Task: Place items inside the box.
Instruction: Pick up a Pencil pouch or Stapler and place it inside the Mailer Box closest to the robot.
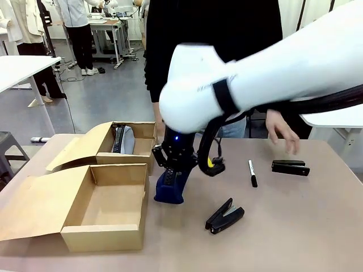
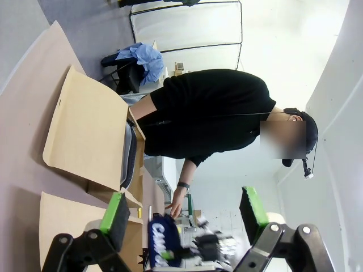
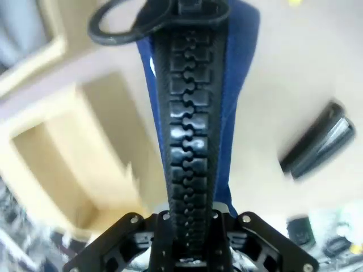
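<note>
Clamping the navy zip pencil case (image 1: 169, 188) along its zipper, the right gripper (image 1: 173, 164) holds it upright at centre frame, just right of the open cardboard box (image 1: 102, 238), likely to lift it over the wall. The left gripper (image 2: 185, 211) gapes wide, empty.

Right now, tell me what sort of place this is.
Likely a robotics lab: a white robot arm works this table, its right claw shut on a navy pencil case, with more white worktables behind.
</note>
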Motion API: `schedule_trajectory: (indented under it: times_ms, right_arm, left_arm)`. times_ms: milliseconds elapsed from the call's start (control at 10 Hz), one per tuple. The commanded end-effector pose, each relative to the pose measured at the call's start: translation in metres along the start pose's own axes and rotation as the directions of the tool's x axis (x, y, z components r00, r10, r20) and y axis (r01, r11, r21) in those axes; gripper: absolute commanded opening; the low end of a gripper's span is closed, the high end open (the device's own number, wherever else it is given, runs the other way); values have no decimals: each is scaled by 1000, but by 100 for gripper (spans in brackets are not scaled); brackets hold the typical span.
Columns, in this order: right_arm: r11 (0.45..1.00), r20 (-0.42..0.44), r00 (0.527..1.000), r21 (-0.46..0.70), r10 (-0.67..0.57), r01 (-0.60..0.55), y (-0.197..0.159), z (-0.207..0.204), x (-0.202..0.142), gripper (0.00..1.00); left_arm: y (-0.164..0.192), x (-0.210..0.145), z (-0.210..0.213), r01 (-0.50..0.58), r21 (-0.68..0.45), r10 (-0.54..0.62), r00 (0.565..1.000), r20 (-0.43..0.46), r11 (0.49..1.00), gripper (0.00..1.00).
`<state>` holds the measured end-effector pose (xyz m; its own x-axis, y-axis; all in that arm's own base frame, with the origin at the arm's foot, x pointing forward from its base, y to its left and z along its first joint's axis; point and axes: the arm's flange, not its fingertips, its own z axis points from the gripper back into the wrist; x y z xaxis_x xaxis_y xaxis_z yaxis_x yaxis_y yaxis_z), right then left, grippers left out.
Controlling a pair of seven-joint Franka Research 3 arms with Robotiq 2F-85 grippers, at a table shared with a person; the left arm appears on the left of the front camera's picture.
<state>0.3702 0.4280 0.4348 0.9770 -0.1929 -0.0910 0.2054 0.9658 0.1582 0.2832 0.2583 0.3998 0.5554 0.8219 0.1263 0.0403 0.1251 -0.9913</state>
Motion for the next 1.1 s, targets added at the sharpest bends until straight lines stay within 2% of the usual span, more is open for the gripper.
schedule_trajectory:
  times_ms: [0,100,200,300,400,500,600,800,1000]
  right_arm:
    - [956,-89,953,-2,291,-292,-38,62,-102,0]
    - [927,-56,925,17,376,-376,-50,74,-134,0]
    - [912,-26,914,77,405,-402,-63,81,-144,0]
    - [901,-14,917,192,398,-388,-71,82,-134,0]
    - [935,-43,934,9,354,-354,-34,82,-154,0]
    - [919,-20,920,60,392,-391,-48,94,-167,8]
    - [941,-17,953,167,302,-295,-59,81,-138,8]
    - [884,16,933,316,359,-346,-16,58,-115,8]
    - [909,39,955,298,293,-291,46,40,-104,8]
  left_arm:
    - [-1,-2,1,5,-21,-5,1000,3,1000,100]
    - [-1,-2,1,5,-21,-5,1000,3,1000,100]
    - [-1,-2,1,5,-21,-5,1000,3,1000,100]
    - [-1,-2,1,5,-21,-5,1000,3,1000,100]
    - [-1,-2,1,5,-21,-5,1000,3,1000,100]
    - [-1,-2,1,5,-21,-5,1000,3,1000,100]
    - [-1,-2,1,5,-21,-5,1000,3,1000,100]
    - [-1,-2,1,5,-21,-5,1000,3,1000,100]
    - [-1,-2,1,5,-21,-5,1000,3,1000,100]
